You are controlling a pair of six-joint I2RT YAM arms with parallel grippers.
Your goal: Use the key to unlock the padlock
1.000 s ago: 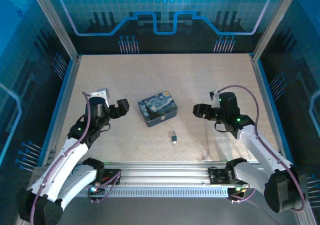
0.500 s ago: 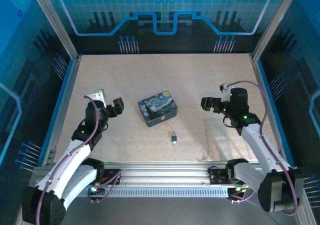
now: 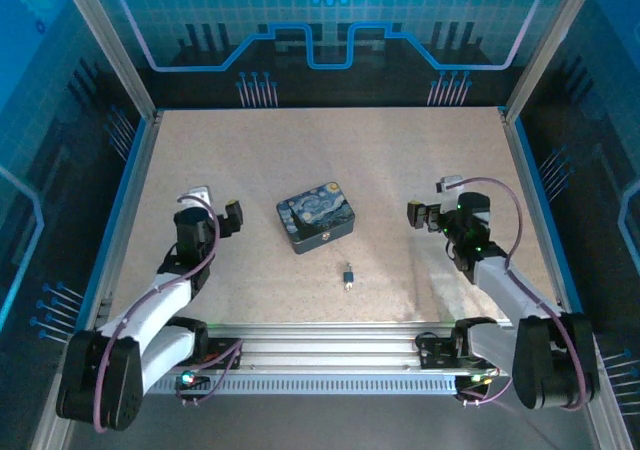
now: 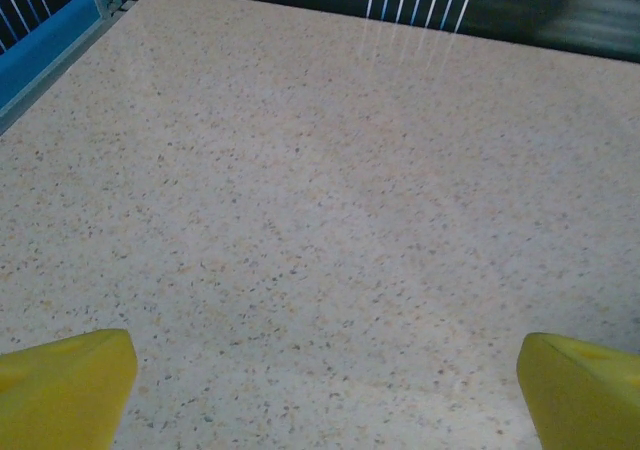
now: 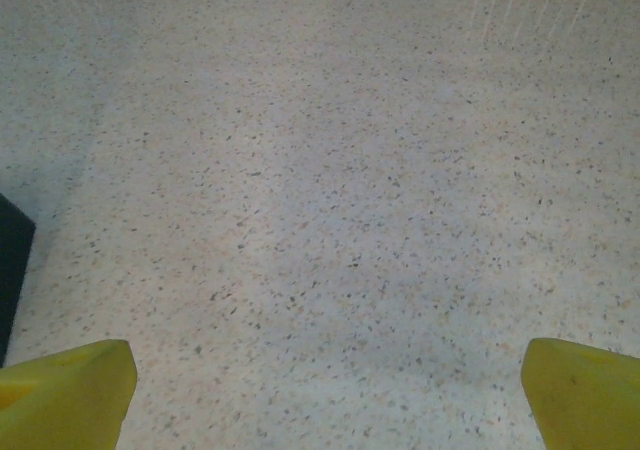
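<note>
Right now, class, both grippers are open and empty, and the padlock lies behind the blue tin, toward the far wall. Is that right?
Not quite. The padlock lies in front of the blue tin, on its near side, as the top external view shows. The left gripper and right gripper are indeed open and empty.

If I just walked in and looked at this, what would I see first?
The blue swirly-painted tin in the middle of the speckled table jumps out first. A robot arm sits on each side of it, the left gripper and the right gripper both open and holding nothing. Nearer the arms' bases lies the tiny padlock, apart from the tin.
</note>
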